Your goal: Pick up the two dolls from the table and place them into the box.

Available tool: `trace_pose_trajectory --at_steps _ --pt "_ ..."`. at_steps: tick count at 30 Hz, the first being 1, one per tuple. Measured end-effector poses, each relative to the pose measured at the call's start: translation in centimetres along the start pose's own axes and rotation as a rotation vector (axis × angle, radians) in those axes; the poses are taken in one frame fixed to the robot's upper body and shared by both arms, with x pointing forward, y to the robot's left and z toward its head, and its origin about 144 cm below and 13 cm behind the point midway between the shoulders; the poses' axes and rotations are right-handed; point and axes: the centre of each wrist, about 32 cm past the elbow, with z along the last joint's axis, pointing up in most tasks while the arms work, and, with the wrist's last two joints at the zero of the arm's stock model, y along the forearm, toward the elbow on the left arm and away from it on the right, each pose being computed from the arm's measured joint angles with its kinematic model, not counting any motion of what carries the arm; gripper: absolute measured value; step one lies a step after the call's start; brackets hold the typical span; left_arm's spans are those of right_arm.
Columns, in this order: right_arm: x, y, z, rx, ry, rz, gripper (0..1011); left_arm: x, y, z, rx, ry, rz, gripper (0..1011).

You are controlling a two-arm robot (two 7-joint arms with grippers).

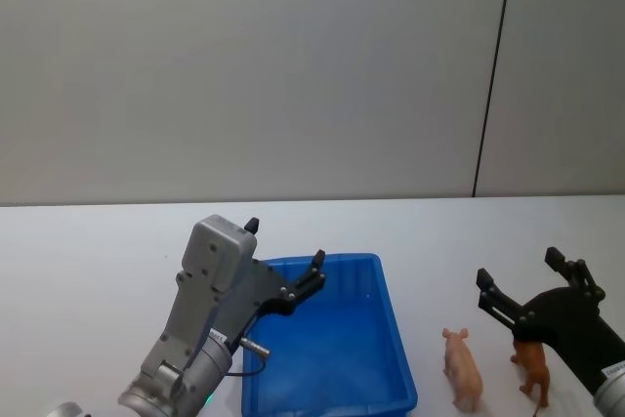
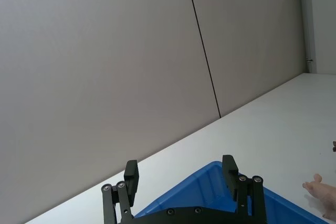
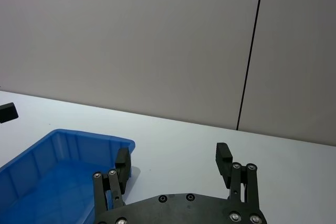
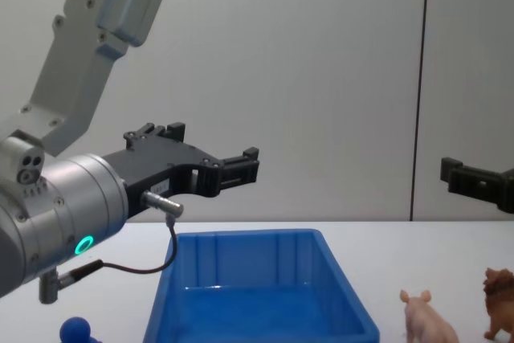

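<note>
Fingers [image 2: 131, 174] of left gripper [image 1: 285, 246] spread wide, holding nothing; I see it raised over box's [image 1: 395, 324] left rim, pointing forward. Right gripper [image 1: 520, 269] likewise open, nothing between its fingers, raised above table [image 1: 98, 251] to right of box. Blue box sits centre on white table. Both dolls stand upright on table, outside box: pink pig [image 1: 462, 368] near box's right wall, brown doll [image 1: 533, 363] just beside pig on its right, partly covered by right gripper from my head view.
</note>
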Motion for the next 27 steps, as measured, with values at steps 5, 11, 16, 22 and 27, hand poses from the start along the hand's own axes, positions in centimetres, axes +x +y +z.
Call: trace_pose_trajectory --at_steps 5,11,16,22,27 --pt "0.0 0.0 0.0 0.0 0.0 0.0 1001 0.0 0.0 0.0 0.0 0.0 0.0 1002" --pt "0.0 0.0 0.0 0.0 0.0 0.0 1001 0.0 0.0 0.0 0.0 0.0 0.0 1002" --pt "0.0 0.0 0.0 0.0 0.0 0.0 1001 0.0 0.0 0.0 0.0 0.0 0.0 1002" --pt "0.06 0.0 -0.02 -0.002 0.0 -0.001 1001 0.0 0.0 0.0 0.0 0.0 0.0 1002" --pt "0.42 -0.06 -0.15 -0.016 0.002 0.0 1001 0.0 0.0 0.0 0.0 0.0 0.0 1002"
